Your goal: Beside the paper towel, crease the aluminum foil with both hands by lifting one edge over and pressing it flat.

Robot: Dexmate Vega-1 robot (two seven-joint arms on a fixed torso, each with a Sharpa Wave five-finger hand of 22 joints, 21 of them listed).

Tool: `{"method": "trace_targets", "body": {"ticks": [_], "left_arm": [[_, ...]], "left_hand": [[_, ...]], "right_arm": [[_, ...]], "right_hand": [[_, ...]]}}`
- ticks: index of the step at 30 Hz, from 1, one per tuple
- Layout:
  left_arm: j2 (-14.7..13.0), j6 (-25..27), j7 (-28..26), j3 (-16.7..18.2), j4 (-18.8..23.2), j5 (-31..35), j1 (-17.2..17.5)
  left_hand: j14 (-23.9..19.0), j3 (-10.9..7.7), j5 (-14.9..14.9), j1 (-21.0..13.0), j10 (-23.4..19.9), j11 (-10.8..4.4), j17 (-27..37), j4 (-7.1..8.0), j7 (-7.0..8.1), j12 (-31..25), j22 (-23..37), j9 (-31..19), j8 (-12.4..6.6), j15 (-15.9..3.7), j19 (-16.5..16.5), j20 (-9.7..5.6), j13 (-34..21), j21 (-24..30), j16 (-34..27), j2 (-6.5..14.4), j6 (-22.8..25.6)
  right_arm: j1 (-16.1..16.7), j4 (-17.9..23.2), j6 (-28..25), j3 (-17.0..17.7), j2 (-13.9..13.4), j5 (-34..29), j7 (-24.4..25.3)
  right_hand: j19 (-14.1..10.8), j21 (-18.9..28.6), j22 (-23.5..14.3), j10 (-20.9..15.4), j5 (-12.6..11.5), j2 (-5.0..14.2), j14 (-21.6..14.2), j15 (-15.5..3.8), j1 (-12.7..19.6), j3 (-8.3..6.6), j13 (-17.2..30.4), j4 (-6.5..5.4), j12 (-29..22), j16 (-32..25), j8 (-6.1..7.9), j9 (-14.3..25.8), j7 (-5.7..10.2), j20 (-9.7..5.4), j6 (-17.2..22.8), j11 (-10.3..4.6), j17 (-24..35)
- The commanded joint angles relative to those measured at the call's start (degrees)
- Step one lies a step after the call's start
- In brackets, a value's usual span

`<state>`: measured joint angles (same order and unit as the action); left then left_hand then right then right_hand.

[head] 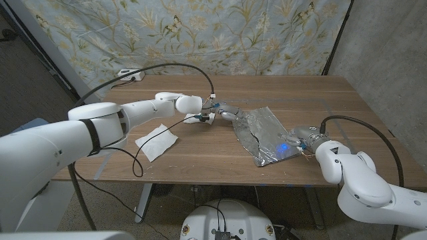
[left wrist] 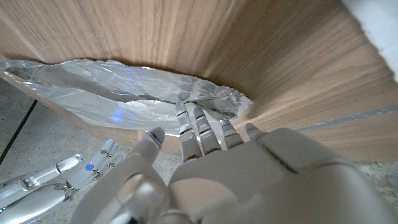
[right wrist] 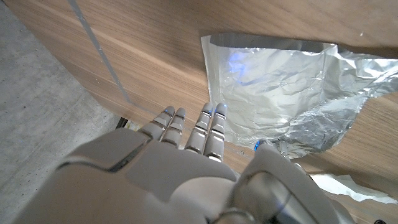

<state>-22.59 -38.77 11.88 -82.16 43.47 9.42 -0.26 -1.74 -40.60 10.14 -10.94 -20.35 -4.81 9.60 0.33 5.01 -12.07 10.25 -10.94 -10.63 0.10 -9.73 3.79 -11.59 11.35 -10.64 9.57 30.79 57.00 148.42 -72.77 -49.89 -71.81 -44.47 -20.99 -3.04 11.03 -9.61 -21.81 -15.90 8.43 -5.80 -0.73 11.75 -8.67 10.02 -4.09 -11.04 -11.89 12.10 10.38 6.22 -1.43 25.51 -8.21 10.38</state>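
Your crinkled silver aluminum foil sheet lies on the brown wooden table, to the robot's right of the white crumpled paper towel, with bare wood between the two. Expect the foil to be very light, thin and easily torn. It should hold any bend you give it, so a sloppy lift would leave stray wrinkles. It will likely skate on the smooth wood unless one hand pins it. Its far-left edge already stands a little off the table, which makes that the easiest place to get fingers under; take it gently along the edge rather than at a single corner, to spare it from ripping.

Your left hand reaches far across from the left on a nearly straight arm, with its fingers extended side by side and their tips at the foil's raised far edge. You have nothing gripped there; whether the tips press the foil or only brush it I cannot tell.

Your right hand comes in low from the right with the forearm bent back toward the body. Its fingers are stretched out straight and close together, tips at the foil's near-right edge, holding nothing. That hand looks well placed to act as the anchor while the left one carries its edge over.
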Motion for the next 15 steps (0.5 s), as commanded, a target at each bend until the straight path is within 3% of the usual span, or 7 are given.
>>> {"method": "trace_targets", "body": {"ticks": [1,5,15], "left_arm": [[-0.2,0.7,-0.4,0.1,0.8,0.3,-0.2],[-0.2,0.9,-0.3,0.0,0.9,0.2,-0.1],[0.0,0.5,-0.4,0.0,0.3,0.1,0.0]], "left_hand": [[-0.4,0.21,-0.2,-0.7,0.1,-0.06,0.1,0.18,-0.06,-0.3,0.2,-0.2,-0.32,-0.09,-3.6,0.38,-0.2,0.3,0.1,0.1,-0.1],[-0.4,0.20,-0.2,-0.7,0.1,-0.13,0.1,0.19,-0.03,-0.3,0.2,-0.2,-0.32,-0.10,-3.6,0.37,-0.2,0.3,0.1,0.1,-0.2],[-0.4,0.21,-0.2,-0.7,0.0,-0.07,0.1,0.22,-0.01,-0.3,0.2,-0.2,-0.37,-0.11,-3.6,0.38,-0.2,0.3,0.1,0.1,-0.1]], "right_arm": [[-2.3,1.4,-5.2,-6.8,1.2,-8.9,-5.2],[-2.9,0.8,-5.6,-8.8,2.3,-12.7,-8.2],[-2.3,-0.8,-7.0,-9.8,4.5,-19.1,-13.1]], "right_hand": [[-0.6,0.1,-0.1,-1.2,-0.2,0.17,-0.9,-0.05,1.0,-0.76,0.2,0.31,-0.4,-0.5,0.50,0.0,-0.03,-0.18,1.0,0.31,0.2],[-0.6,0.0,-0.1,-1.9,-0.2,0.23,-1.2,-0.20,1.5,-1.17,0.2,0.64,-0.4,-0.5,0.60,0.0,-0.02,-0.28,1.8,0.16,0.1],[-0.6,0.0,-0.1,-2.8,-0.1,0.33,-2.0,-0.47,2.1,-1.77,0.2,1.06,-0.4,-0.5,0.60,0.0,0.04,-0.44,2.5,0.21,0.2]]}}
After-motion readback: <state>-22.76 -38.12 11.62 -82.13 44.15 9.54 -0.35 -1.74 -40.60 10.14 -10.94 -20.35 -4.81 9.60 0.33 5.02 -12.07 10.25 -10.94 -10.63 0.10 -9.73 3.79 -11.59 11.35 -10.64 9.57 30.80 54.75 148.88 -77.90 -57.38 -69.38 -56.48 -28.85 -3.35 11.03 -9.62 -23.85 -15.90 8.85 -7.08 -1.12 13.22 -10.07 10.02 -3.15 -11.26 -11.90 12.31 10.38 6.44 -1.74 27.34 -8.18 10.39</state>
